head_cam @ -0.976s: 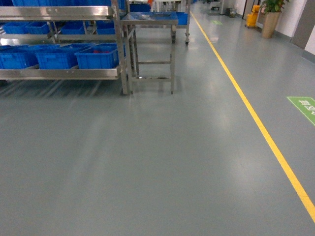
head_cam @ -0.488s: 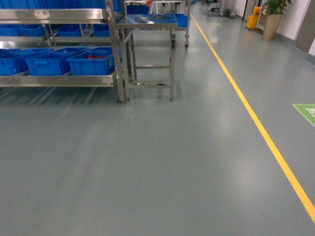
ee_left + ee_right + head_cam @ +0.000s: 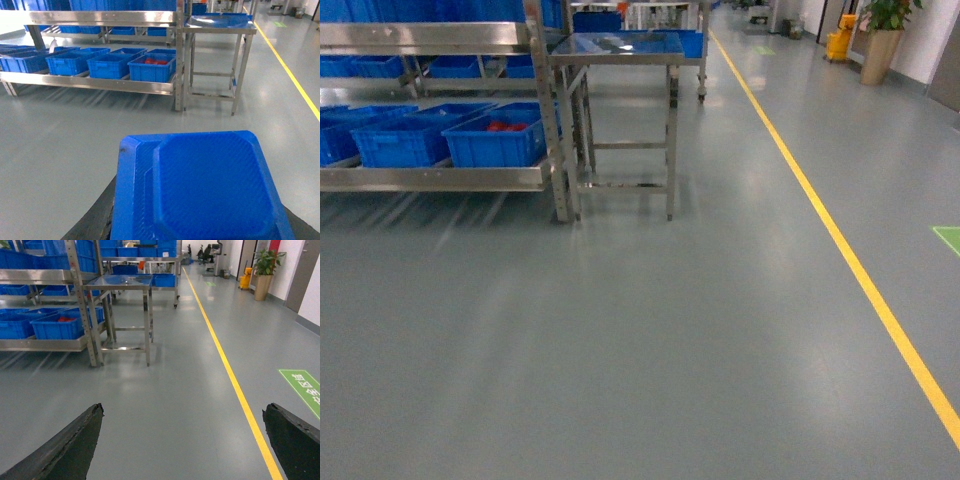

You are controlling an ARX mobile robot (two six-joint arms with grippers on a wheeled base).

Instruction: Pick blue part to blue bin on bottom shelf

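Blue part [image 3: 200,187] sits clamped in the left gripper [image 3: 200,220], well short of the bottom shelf [image 3: 90,82]; jolts while driving could loosen it. Right gripper [image 3: 182,450] gapes empty.

Right gripper [image 3: 182,445] hangs wide open above the floor; left gripper [image 3: 200,220] carries a blue part [image 3: 200,190]

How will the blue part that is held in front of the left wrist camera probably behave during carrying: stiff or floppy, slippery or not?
The blue part looks like moulded plastic with crisp raised edges, so it is probably stiff and fairly light. Its smooth, plain surface may give little grip, as plastic can slip. Broad and flat, it should not roll.
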